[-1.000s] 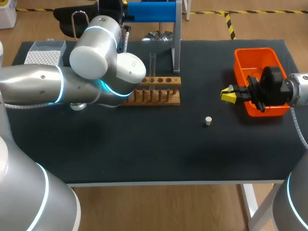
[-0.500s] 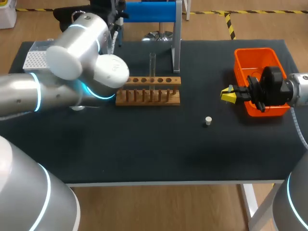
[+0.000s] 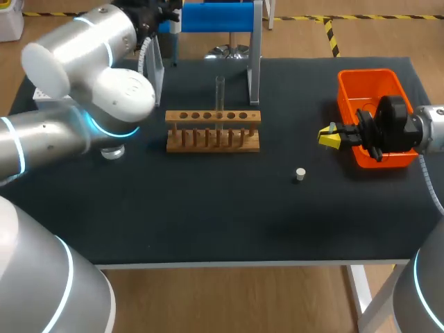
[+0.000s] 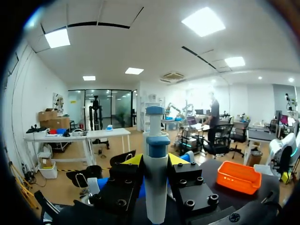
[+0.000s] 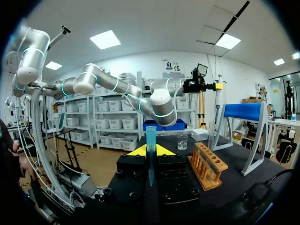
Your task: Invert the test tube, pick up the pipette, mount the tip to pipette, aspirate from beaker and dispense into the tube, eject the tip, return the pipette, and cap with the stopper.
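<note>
Nearest us on the table (image 3: 208,208), the stopper (image 3: 300,174) lies alone at about 4 o'clock from the rack (image 3: 213,130), untouched; capping is the last step and well off.

At 3 o'clock from the rack our right gripper (image 3: 327,137) hangs just in front of the orange bin (image 3: 347,80). Its wrist view shows the two yellow fingers closed from both sides on a blue tip (image 5: 150,140), held upright with its wide mouth upward.

In the rack the tube (image 3: 220,90) stands upright in one of the holes, mouth up, so we judge the inverting step done. The beaker (image 5: 182,142) sits at 9 o'clock from the rack, partly under our left arm in the head view.

Farthest, at 11 o'clock from the rack, our left gripper (image 4: 155,159) is up beside the blue stand (image 3: 215,17). Its fingers are clamped on the white body of the pipette (image 4: 155,187), blue cap showing above them.

So we take the pick-up as complete and the mounting of the tip as the step in hand. The next move calls for bringing the two grippers together toward 1 o'clock of the stopper, lining the pipette's nose up with the tip's mouth, and pressing straight in. A tilt there could let the tip seat crookedly or slip in the right fingers.
</note>
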You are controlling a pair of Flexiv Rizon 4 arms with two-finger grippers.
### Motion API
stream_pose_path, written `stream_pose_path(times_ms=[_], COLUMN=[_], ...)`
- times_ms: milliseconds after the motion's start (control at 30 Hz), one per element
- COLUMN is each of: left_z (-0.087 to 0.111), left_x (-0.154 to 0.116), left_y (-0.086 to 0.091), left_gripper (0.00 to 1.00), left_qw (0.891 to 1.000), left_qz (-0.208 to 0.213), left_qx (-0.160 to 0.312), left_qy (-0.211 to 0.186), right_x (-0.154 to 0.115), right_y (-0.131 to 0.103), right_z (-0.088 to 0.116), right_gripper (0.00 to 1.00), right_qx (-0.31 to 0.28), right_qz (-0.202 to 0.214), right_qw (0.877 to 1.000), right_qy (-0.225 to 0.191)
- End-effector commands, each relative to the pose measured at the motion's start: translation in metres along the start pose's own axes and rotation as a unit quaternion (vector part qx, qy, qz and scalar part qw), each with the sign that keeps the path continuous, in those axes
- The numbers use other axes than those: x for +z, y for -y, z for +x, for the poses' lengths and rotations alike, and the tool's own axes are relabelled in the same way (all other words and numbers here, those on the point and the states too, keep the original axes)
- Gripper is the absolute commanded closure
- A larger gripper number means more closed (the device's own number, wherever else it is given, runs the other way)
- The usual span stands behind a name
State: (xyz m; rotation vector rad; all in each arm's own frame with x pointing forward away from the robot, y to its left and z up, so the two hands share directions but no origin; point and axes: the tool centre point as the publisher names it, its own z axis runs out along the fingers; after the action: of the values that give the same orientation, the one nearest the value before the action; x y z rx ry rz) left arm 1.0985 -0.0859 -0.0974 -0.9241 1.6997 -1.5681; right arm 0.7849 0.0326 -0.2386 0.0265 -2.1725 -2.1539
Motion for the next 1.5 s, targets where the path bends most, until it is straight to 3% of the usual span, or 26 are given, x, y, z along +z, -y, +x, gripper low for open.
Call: stream_pose_path(times_ms=[33,433,667,967,1500], left_z=[-0.004,-0.004,0.014,0.041,0.109], left_x=[-0.005,-0.005,-0.034,-0.066,-0.091], left_y=[0.004,0.004,0.012,0.035,0.071], left_gripper=[1.0,1.0,1.0,1.0,1.0], left_qw=[0.996,0.996,0.988,0.973,0.933], left_qz=[-0.011,-0.011,0.018,0.032,0.041], left_qx=[0.0,0.0,-0.01,0.002,0.01], left_qy=[-0.094,-0.094,-0.155,-0.229,-0.357], right_x=[0.0,0.0,0.0,0.0,0.0], right_y=[-0.001,-0.001,-0.001,-0.001,-0.001], right_z=[0.001,0.001,0.001,0.001,0.001], right_gripper=[1.0,1.0,1.0,1.0,1.0], right_qx=[0.0,0.0,0.0,0.0,0.0], right_qz=[0.001,0.001,0.001,0.001,0.001], right_qw=[1.0,1.0,1.0,1.0,1.0], right_qy=[0.001,0.001,0.001,0.001,0.001])
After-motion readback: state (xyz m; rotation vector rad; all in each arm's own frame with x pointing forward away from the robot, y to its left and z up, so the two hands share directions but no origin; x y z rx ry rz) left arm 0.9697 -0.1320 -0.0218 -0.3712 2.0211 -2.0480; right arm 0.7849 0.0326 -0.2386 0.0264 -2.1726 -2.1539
